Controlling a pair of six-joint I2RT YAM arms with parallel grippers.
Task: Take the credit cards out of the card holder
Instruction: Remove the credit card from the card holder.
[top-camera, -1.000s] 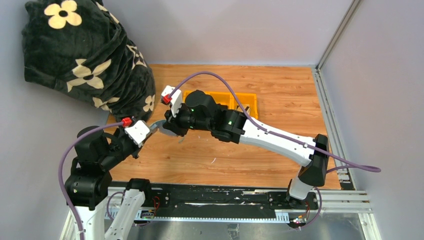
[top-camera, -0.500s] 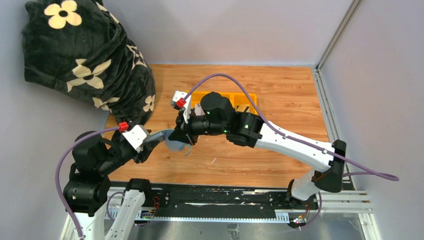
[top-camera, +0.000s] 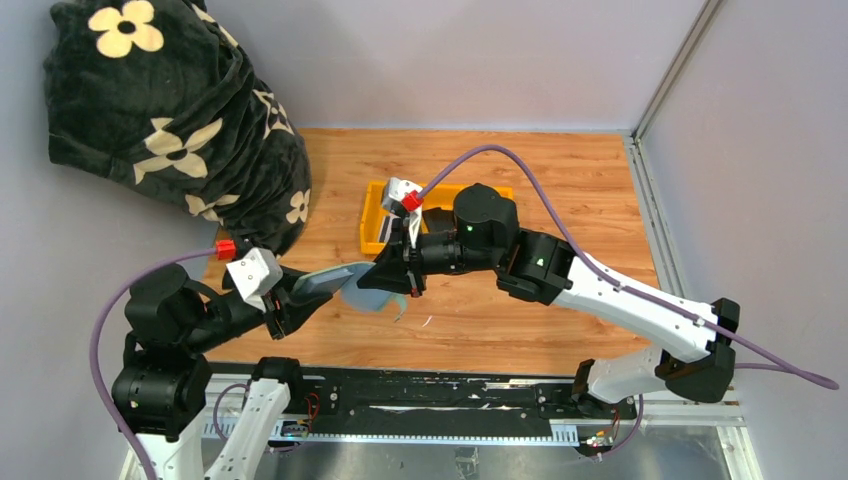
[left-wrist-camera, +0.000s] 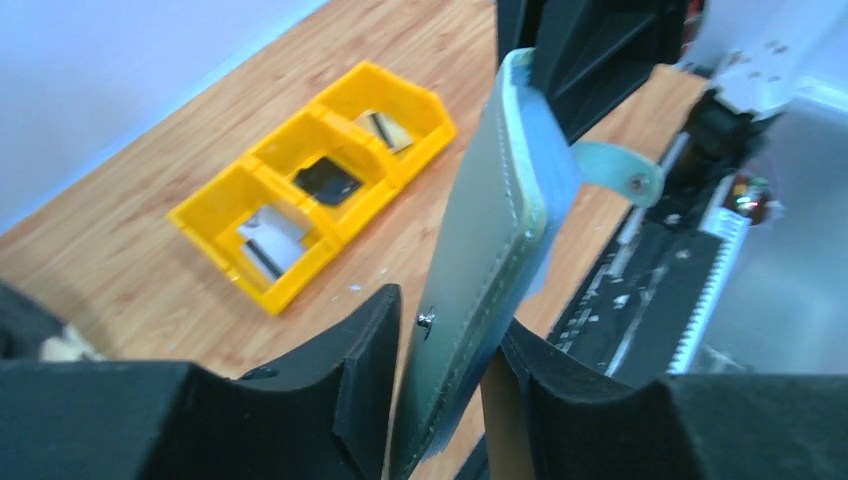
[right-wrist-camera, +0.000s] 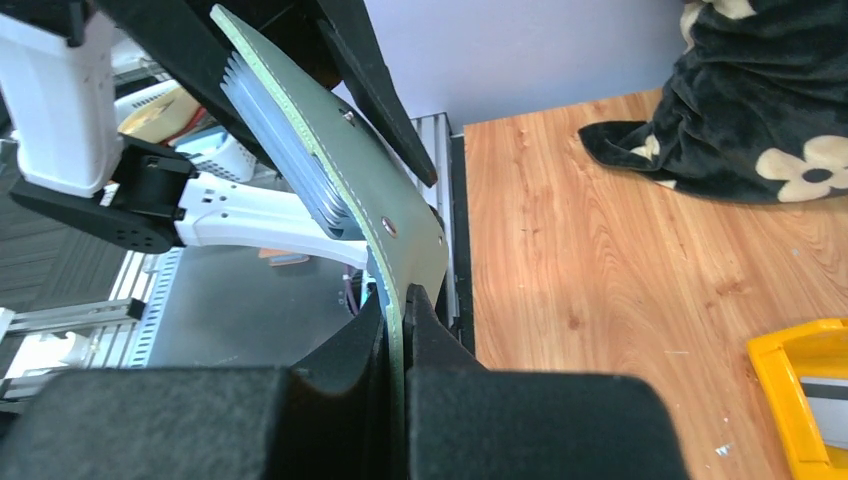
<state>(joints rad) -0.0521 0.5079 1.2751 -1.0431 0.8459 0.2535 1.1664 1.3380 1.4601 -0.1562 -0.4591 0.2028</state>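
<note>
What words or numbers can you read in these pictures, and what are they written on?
No text can be read in any view.
card holder: plain green cover with a small stud, no lettering visible.
cards in the yellow tray: too small and blurred to read any print.
flowered cloth: only pale flower shapes, no words.

Card holder (top-camera: 335, 281) seemingly over table (top-camera: 560, 170), near edge; tray (top-camera: 370, 236) behind; cards (left-wrist-camera: 268, 232) in tray.
</note>
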